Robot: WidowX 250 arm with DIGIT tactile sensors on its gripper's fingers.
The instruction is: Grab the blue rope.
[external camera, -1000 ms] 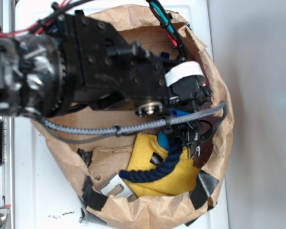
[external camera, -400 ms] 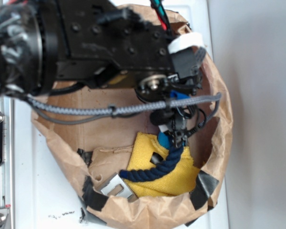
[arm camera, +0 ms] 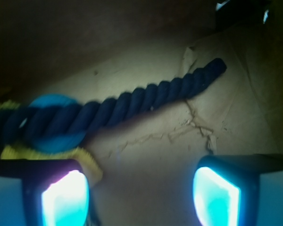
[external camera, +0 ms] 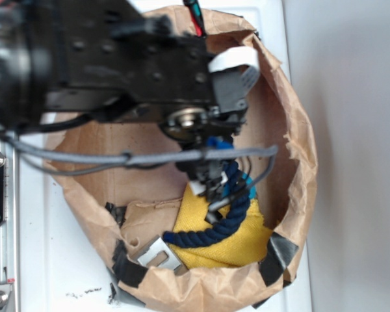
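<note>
A: One paper bag (external camera: 292, 110) holds everything, w/ the yellow cloth (external camera: 201, 240) at its near side and the blue rope (external camera: 231, 211) curving across that cloth, far end running up twd my gripper (arm camera: 141, 188). State of the hand?

B: Spread. In the wrist view both fingers (arm camera: 63, 197) sit wide apart, nothing between, and the rope lies beyond them, not touching.

A: So how do I do it well?

B: I'd drop straight over the free twisted part, clear of the light-blue ball (arm camera: 54, 122), then pinch across it.

A: Vs. 1 s ago?

B: I've shifted left and nearer; the rope's upper end looks nudged.
</note>
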